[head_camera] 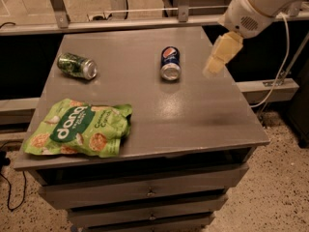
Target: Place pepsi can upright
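The pepsi can [170, 62] is dark blue with a round logo. It lies on its side on the grey table top [145, 105], towards the back, its silver end facing the front. My gripper [221, 55] hangs from the white arm [258, 4] at the upper right, above the table's right part. It is to the right of the can and apart from it.
A green patterned can [77, 65] lies on its side at the back left. A green snack bag [79, 128] lies flat at the front left. The table has drawers below its front edge. A metal rail runs behind the table.
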`<state>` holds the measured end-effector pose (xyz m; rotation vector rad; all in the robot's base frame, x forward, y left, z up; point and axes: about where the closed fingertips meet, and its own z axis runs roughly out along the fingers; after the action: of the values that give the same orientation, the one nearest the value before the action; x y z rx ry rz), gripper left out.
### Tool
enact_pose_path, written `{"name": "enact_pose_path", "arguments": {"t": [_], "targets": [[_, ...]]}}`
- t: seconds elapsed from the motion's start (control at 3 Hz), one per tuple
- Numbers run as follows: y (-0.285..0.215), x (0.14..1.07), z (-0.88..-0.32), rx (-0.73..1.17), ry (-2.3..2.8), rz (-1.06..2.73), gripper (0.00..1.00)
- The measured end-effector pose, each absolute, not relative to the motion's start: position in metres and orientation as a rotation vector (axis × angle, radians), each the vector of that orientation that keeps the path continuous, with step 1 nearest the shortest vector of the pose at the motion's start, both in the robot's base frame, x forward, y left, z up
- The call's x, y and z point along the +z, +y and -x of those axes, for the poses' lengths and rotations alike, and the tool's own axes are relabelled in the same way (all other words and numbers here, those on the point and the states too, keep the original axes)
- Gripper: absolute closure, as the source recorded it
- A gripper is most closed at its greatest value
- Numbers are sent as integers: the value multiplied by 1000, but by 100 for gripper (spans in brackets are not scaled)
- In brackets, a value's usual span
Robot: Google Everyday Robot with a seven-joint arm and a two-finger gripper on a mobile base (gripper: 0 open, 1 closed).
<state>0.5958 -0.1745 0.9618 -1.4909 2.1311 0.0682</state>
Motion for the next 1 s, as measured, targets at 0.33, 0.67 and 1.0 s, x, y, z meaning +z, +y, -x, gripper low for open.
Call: {"name": "enact_pose_path", "arguments": {"t": [0.33,0.67,1.0], "targets": [[-157,953,-659,215,2156,1288,0],[-135,949,-696,314,2198,1112,0],[-117,942,-723,319,2288,953,0]]}}
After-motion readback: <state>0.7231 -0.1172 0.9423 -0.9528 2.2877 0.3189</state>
